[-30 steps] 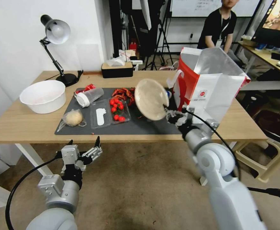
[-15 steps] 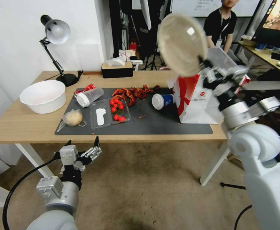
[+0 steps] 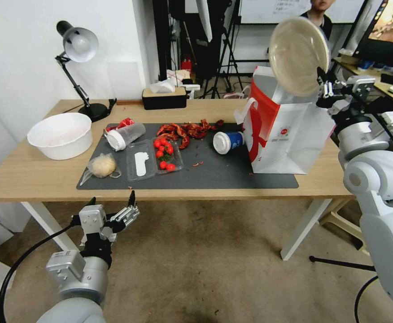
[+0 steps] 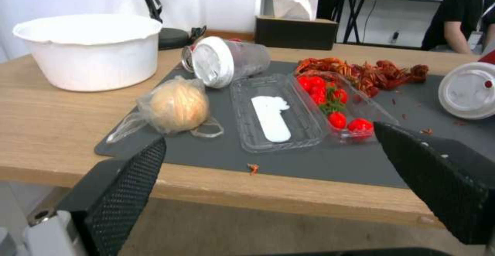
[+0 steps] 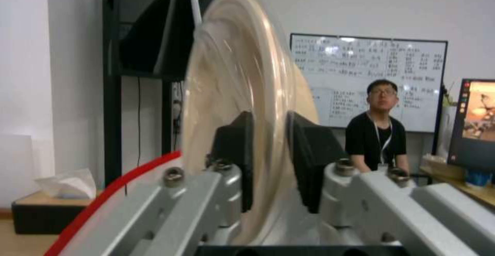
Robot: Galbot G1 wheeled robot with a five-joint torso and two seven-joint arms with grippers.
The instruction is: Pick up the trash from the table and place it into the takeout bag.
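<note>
My right gripper [image 3: 324, 89] is opening on the rim of the round beige lidded bowl [image 3: 299, 56], held on edge just above the mouth of the takeout bag [image 3: 286, 134]. The right wrist view shows both pads parting around the bowl's rim. The bag stands upright at the right end of the dark mat [image 3: 232, 177] on the table [image 3: 35, 179]. A blue cup [image 3: 229, 141] lies beside the bag. The clear cup [image 3: 125, 135] and the clear bag with a beige lump [image 3: 102, 166] lie at the mat's left. Below the table's front edge, my left gripper [image 3: 112, 198] hangs open.
A white bowl [image 3: 61, 134], a desk lamp [image 3: 77, 49] and a black tissue box [image 3: 164, 98] stand along the left and back. An open clamshell with cherry tomatoes [image 3: 163, 154] and red shells [image 3: 183, 131] lie on the mat. A stool [image 3: 340, 220] stands beside the table's right end.
My right arm has carried the beige bowl from low over the mat up and to the right, to just above the bag's mouth. The left arm has hardly moved.
</note>
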